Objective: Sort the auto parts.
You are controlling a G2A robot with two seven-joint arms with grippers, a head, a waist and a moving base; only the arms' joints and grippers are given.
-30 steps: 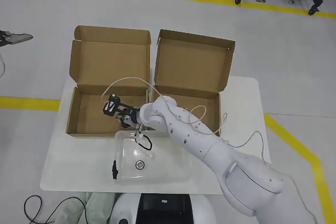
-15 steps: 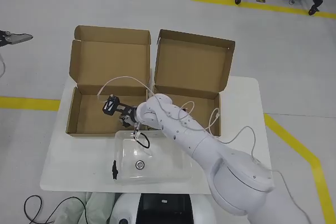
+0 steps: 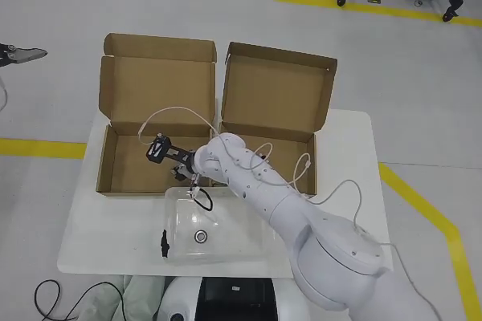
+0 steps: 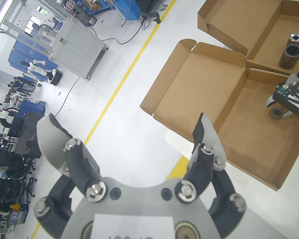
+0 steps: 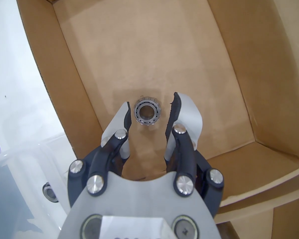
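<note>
A small steel roller bearing (image 5: pixel 147 113) lies on the floor of the left cardboard box (image 3: pixel 116 172). My right gripper (image 5: pixel 151 100) hangs just over it, open, one finger on each side and neither pressing on it. The top view has this gripper (image 3: pixel 157 150) inside the left box. In the left wrist view the bearing (image 4: pixel 276 113) sits under the right gripper (image 4: pixel 276 106). My left gripper (image 4: pixel 125 118) is open and empty, out over the floor beyond the table's left side (image 3: pixel 20 54).
The right cardboard box (image 3: pixel 297 156) holds two upright metal cylinders (image 4: pixel 291 55). A clear plastic bin (image 3: pixel 257 241) at the table's front holds another bearing (image 3: pixel 200 236) and has a black part (image 3: pixel 164 242) just outside its left edge. Both box lids stand open at the back.
My right gripper has shifted slightly left inside the left box and the arm's elbow has swung. The left gripper has not moved.
</note>
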